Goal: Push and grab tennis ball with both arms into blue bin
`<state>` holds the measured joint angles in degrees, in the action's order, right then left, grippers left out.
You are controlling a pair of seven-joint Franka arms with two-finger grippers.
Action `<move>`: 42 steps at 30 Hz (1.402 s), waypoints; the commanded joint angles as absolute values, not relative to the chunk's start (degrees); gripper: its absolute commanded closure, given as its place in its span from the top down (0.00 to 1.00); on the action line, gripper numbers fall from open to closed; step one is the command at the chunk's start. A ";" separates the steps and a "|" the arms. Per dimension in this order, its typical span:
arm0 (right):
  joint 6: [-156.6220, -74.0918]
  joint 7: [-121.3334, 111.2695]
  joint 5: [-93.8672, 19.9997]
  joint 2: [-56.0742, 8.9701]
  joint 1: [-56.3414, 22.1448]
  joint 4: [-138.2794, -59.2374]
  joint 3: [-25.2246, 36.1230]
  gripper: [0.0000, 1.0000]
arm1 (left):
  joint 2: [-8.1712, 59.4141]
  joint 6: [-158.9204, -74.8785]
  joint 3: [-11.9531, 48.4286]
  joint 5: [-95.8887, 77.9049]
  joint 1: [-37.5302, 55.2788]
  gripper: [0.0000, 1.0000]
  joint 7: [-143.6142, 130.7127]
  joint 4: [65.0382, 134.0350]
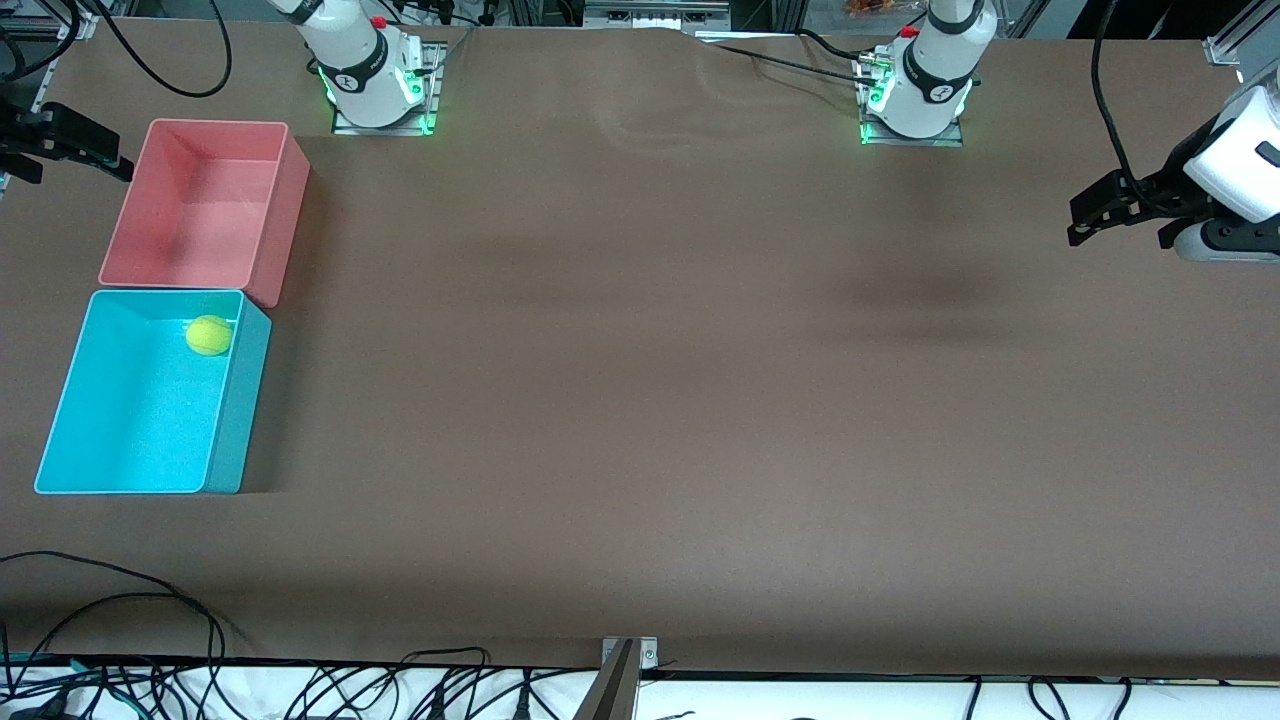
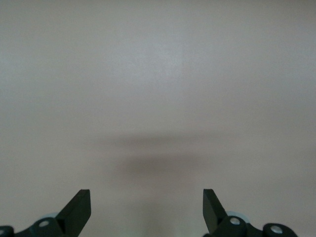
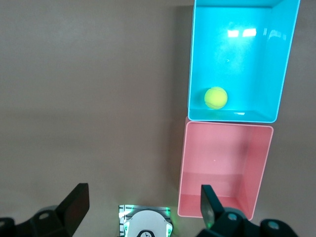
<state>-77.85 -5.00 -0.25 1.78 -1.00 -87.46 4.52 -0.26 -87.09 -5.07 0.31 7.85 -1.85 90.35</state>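
Fuzzy yellow-green tennis ball (image 1: pixel 209 335) inside cyan-blue plastic bin (image 1: pixel 110 482), near the wall touching pink plastic bin (image 1: pixel 278 250). Left gripper (image 1: pixel 1118 214) wide, holding nothing, over brown bench (image 1: pixel 640 400). Right gripper (image 3: pixel 143 207) wide, holding nothing, high beside pink bin.

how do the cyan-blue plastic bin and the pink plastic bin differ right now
The cyan-blue plastic bin holds the fuzzy yellow-green tennis ball; the pink plastic bin holds nothing. The blue bin lies nearer the front camera, the pink bin nearer the robot bases. Both are rectangular open tubs, side by side at the right arm's end of the table.
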 commanded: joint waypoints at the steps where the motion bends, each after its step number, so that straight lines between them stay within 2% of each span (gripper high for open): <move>1: -77.60 -4.31 0.09 0.18 -0.09 -85.43 2.99 1.00 | -0.35 -86.92 -5.10 -0.09 7.82 1.00 -0.53 90.26; 16: -78.05 -4.31 0.00 0.53 -0.18 -85.52 2.99 1.00 | -0.35 -86.92 -5.18 -0.09 7.65 1.00 -0.35 90.09; 27: -83.76 -4.04 0.61 0.70 -0.26 -87.10 2.90 1.00 | -0.35 -86.92 -5.10 0.00 7.65 1.00 -0.26 89.91; 42: -84.81 -3.96 1.05 0.79 -0.26 -88.07 2.81 1.00 | -0.26 -86.92 -5.10 -0.09 7.73 1.00 -0.26 90.00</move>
